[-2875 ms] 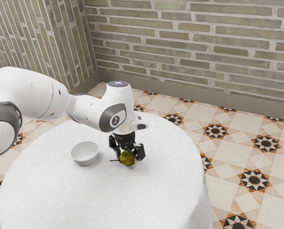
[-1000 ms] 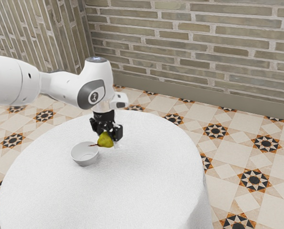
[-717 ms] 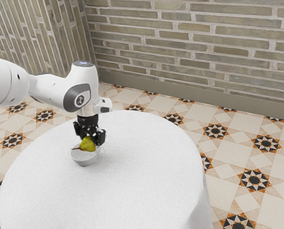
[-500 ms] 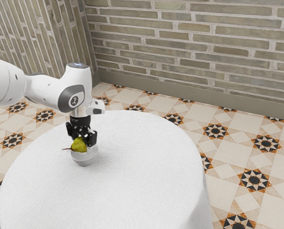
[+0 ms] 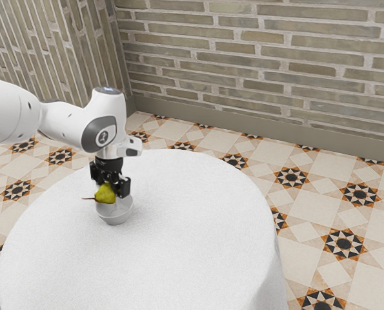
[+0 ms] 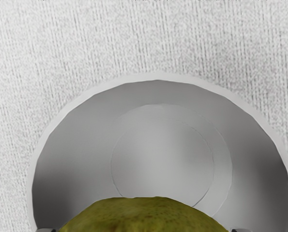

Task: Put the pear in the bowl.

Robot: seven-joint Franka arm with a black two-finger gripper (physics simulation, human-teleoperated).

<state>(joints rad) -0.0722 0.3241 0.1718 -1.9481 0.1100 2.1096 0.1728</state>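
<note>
My gripper (image 5: 109, 188) is shut on the green pear (image 5: 105, 194), holding it over the white bowl (image 5: 116, 217) in the exterior view. The pear lies sideways, its thin brown stem pointing toward the exterior view's left, past the bowl's rim. In the wrist view the top of the pear (image 6: 144, 216) covers part of the bowl (image 6: 163, 150), whose inner floor shows bare beside it. Small bits of the fingertips flank the pear at that view's lower edge.
A round table with a white cloth (image 5: 192, 245) carries the bowl near its far-left part in the exterior view. Beyond the table are a patterned tile floor (image 5: 321, 213) and a brick wall (image 5: 262, 64).
From beside the bowl, my gripper has lifted the pear and carried it toward the exterior view's left, over the bowl. In the last half second it rose slightly.
</note>
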